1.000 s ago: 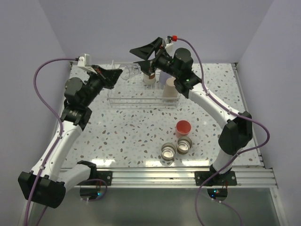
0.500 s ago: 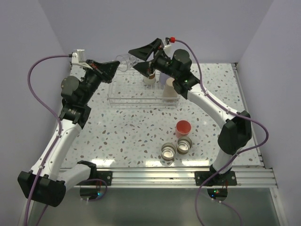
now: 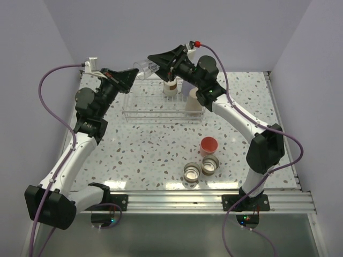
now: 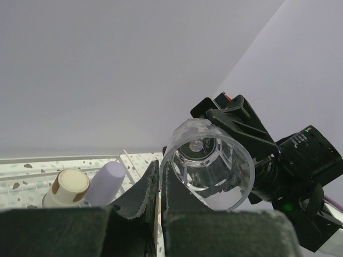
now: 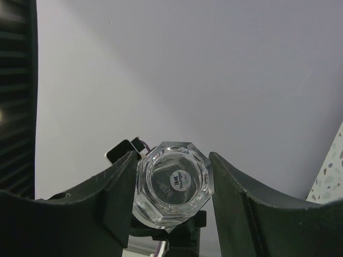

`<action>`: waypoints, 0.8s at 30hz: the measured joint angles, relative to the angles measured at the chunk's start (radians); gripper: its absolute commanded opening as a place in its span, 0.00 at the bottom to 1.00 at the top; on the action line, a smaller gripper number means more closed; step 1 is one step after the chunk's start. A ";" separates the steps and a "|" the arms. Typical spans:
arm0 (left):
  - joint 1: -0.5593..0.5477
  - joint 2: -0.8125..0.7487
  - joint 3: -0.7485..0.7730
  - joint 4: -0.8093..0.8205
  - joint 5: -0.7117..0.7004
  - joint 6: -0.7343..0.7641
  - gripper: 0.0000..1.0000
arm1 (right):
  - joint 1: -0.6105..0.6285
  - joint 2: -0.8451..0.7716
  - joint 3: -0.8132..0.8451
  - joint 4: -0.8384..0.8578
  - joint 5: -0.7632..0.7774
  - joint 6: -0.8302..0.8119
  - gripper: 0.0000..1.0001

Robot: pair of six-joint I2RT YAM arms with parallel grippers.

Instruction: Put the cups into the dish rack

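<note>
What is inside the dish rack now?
Three cups: a brown-based cream cup, a lavender cup and a beige cup. The right arm hides the far right corner of the dish rack.

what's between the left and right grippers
The clear cup, in the air: the left gripper pinches its rim, and its base sits between the fingers of the right gripper. Shows in the top view and both wrist views.

You are seeing the left arm (image 3: 75, 160) and right arm (image 3: 241, 118) wearing white shells with black joints. A purple cable (image 3: 39, 93) is running along each, and the left gripper (image 4: 159, 171) and right gripper (image 5: 172, 160) are showing black pointed fingers.
</note>
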 measured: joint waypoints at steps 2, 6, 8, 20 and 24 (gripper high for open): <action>-0.001 0.006 0.000 0.008 -0.001 -0.001 0.00 | -0.002 0.000 0.000 0.000 0.002 0.000 0.26; -0.001 0.021 0.000 0.012 0.000 -0.002 0.16 | -0.005 0.000 0.000 -0.009 0.008 -0.012 0.12; -0.001 0.030 0.002 0.000 0.002 -0.003 0.33 | -0.005 0.000 0.000 -0.014 0.010 -0.024 0.05; 0.001 0.010 0.009 -0.261 -0.079 0.037 0.83 | -0.007 0.010 0.009 -0.111 -0.014 -0.106 0.00; 0.006 -0.022 0.000 -0.341 -0.114 0.060 0.94 | -0.011 0.028 0.028 -0.131 -0.032 -0.130 0.00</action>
